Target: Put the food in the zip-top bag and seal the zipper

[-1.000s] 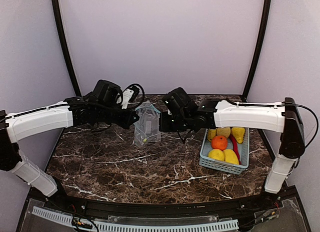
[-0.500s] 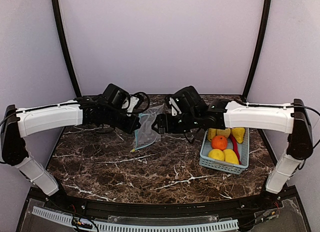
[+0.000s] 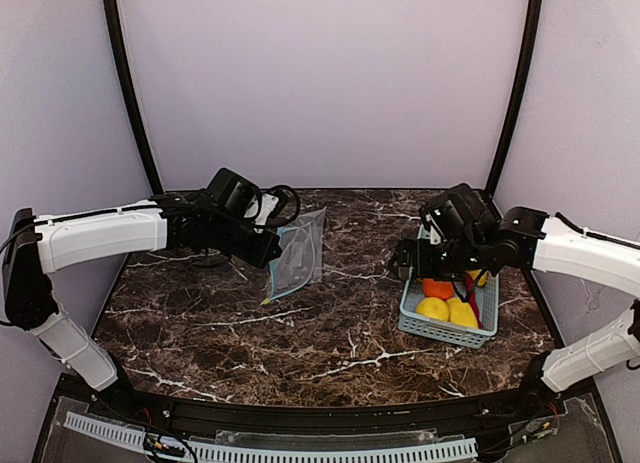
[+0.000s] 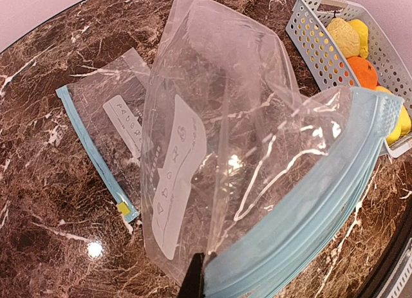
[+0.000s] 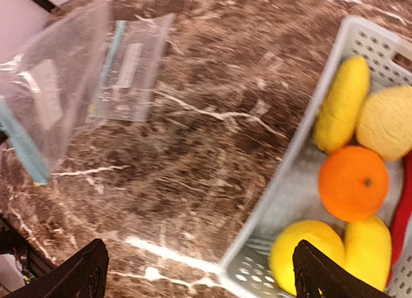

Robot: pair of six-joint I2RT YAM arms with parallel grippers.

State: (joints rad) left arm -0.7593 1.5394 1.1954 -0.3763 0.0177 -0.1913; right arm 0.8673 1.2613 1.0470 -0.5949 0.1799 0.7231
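Observation:
My left gripper [image 3: 270, 249] is shut on the zip-top bag [image 3: 298, 251], pinching its rim [image 4: 193, 280] beside the blue zipper band [image 4: 309, 214]. The clear bag [image 4: 219, 137] hangs tilted above the table with its mouth partly open. The food lies in the pale blue basket [image 3: 415, 323]: an orange [image 5: 353, 182], several yellow pieces [image 5: 341, 105] and a red chili [image 5: 402, 214]. My right gripper [image 5: 203, 279] is open and holds nothing. It hovers over the basket's left edge [image 3: 405, 268], well apart from the bag.
A second zip-top bag [image 4: 106, 118] lies flat on the marble table [image 3: 330, 343] under the held one, also in the right wrist view [image 5: 132, 66]. Black frame posts [image 3: 125, 83] and purple walls stand at the back and sides.
My right gripper has let go of the bag's rim, opened wide and swung right to the basket. The bag now hangs from my left gripper alone, lower and tilted.

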